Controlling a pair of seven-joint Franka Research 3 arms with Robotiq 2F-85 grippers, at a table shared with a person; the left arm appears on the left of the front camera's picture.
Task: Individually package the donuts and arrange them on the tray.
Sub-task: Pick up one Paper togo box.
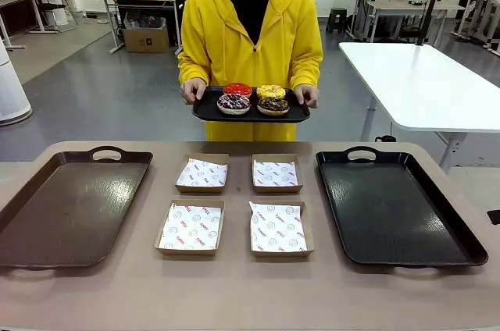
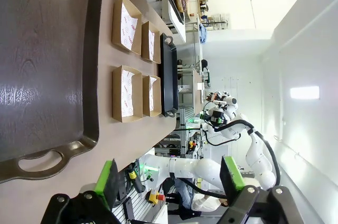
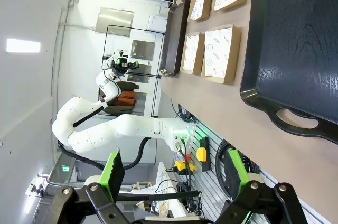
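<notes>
Left gripper (image 2: 169,180) and right gripper (image 3: 174,170) both gape empty; the donuts are on a tray held beyond the table's far edge.

Each gripper's green pads stand spread with nothing between them, at the robot's side of the table (image 1: 250,292). Ahead lie four paper-lined boxes (image 1: 191,228) in two rows, between one brown tray (image 1: 70,206) and one black tray (image 1: 391,206). Beyond, a person holds one small serving tray (image 1: 205,111) carrying four donuts: red donut (image 1: 238,90), yellow donut (image 1: 271,91), sprinkled donut (image 1: 233,103) and chocolate donut (image 1: 273,105). My judgement: pick only once that tray rests. Close gently across one donut's outer rim, sparing the icing, and lower it flat onto one box's paper.
</notes>
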